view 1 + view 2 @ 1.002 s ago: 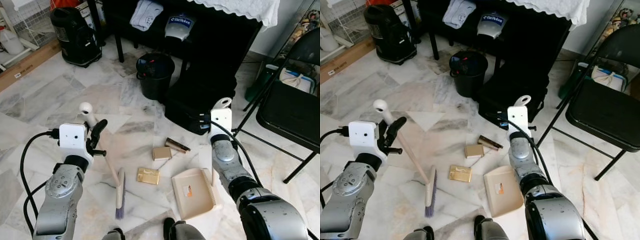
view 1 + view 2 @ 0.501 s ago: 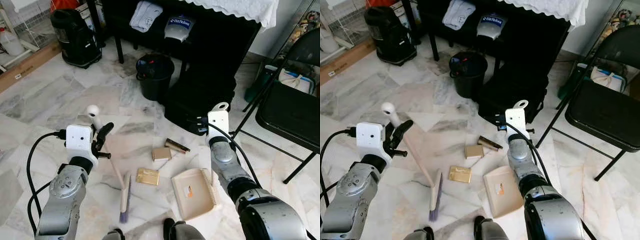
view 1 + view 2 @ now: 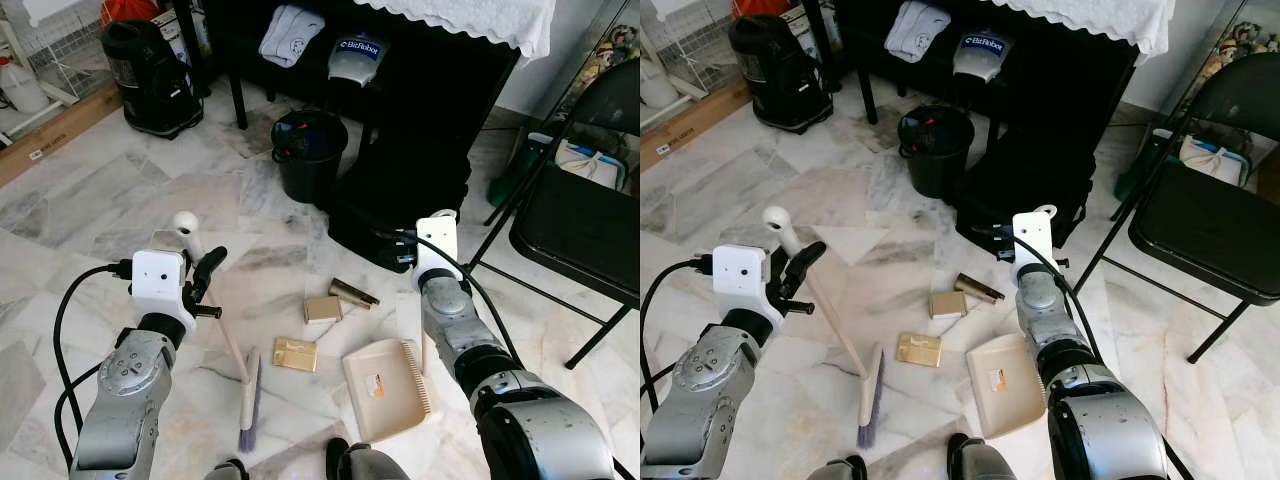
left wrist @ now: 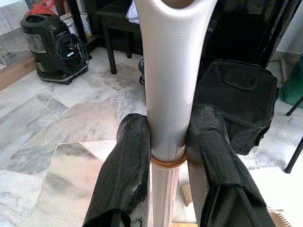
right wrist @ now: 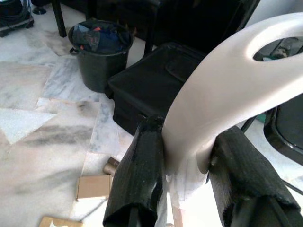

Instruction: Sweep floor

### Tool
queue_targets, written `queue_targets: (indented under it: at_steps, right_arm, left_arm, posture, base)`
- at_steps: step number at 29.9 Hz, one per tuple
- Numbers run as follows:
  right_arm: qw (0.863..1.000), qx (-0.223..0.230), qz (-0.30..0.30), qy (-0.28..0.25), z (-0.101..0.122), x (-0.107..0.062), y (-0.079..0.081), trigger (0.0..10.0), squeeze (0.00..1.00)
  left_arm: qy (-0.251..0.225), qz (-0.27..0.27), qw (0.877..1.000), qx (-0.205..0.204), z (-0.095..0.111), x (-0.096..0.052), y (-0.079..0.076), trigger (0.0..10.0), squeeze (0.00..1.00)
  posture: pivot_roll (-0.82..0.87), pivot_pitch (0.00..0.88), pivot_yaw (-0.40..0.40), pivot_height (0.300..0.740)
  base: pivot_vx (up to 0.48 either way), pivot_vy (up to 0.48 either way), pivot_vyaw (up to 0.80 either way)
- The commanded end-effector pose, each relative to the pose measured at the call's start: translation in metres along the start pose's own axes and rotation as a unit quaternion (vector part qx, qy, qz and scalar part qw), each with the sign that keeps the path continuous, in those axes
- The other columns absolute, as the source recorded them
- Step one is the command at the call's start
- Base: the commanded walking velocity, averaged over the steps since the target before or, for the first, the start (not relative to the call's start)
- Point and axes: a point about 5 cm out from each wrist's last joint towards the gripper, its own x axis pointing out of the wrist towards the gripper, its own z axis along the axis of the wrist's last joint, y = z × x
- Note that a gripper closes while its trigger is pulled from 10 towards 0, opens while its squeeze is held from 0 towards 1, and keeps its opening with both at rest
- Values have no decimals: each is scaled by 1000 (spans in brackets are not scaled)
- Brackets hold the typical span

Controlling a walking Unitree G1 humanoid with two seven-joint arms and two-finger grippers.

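Your left gripper (image 4: pixel 168 142) is clamped on the pale handle of the broom (image 3: pixel 240 372), both black fingers (image 4: pixel 127 170) pressed against its sides just below the flared grip end. The handle slants down and toward the middle, and the broom head rests on the marble floor (image 3: pixel 90 190) with its bristles pointing right, toward the dustpan.

Your right gripper (image 5: pixel 187 161) is closed around the looped handle of the dustpan (image 3: pixel 385 385). The pan sits flat on the floor to the right of the broom, its comb edge along the right side.

Between broom and pan you have three bits of litter. A flat gold packet (image 3: pixel 295 353) lies just beside the broom head, closest to it. A small cardboard box (image 3: pixel 323 308) lies a little farther out. A dark tube (image 3: pixel 354 292) lies beyond that, near the black bag (image 3: pixel 400 195).

To your left the marble is open as far as the black vacuum (image 3: pixel 150 70) and a wooden plank (image 3: pixel 50 130). Ahead, the black bin (image 3: pixel 310 150) and the bag close off the space. On the right, the legs of a folding chair (image 3: pixel 580 220) stand near your right arm, so the room there is tight.
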Motion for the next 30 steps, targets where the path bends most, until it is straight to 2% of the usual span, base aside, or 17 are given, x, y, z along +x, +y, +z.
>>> queue_targets:
  at_steps: [1, 15, 21, 23, 25, 28, 30]
  right_arm:
    - [993, 12, 25, 110, -45, -12, 9, 10000, 0]
    - [987, 37, 23, 153, -43, -10, 2, 10000, 0]
    - [987, 44, 20, 156, -41, -10, -1, 10000, 0]
    - [990, 65, 2, 122, -33, -8, -4, 10000, 0]
    - [994, 94, -25, 55, -14, -5, -9, 10000, 0]
    - [994, 95, -44, 14, -2, -3, -14, 10000, 0]
    - [994, 94, -49, 9, 0, -3, -15, 10000, 0]
  left_arm:
    - [-5, -3, 1000, 0, 4, 0, 2, 10000, 0]
    - [-3, -16, 1000, -2, 4, 0, 2, 10000, 0]
    - [-2, -20, 1000, -3, 4, 1, 0, 10000, 0]
    - [-3, -20, 1000, -3, 5, 1, 0, 10000, 0]
    - [-10, -17, 1000, -2, 7, 2, 1, 10000, 0]
    - [-12, -16, 1000, -2, 8, 2, 1, 10000, 0]
    - [-12, -16, 1000, -2, 8, 2, 2, 10000, 0]
  posture:
    - [-24, 287, -47, 740]
    - [-32, 278, -47, 740]
    - [-30, 274, -46, 740]
    - [-29, 272, -46, 740]
    - [-27, 271, -45, 740]
    - [-27, 268, -44, 740]
    - [-27, 268, -44, 740]
  base:
    - [0, 0, 0]
    - [0, 0, 0]
    - [0, 0, 0]
    - [0, 0, 0]
    - [0, 0, 0]
    - [0, 0, 0]
    - [0, 0, 0]
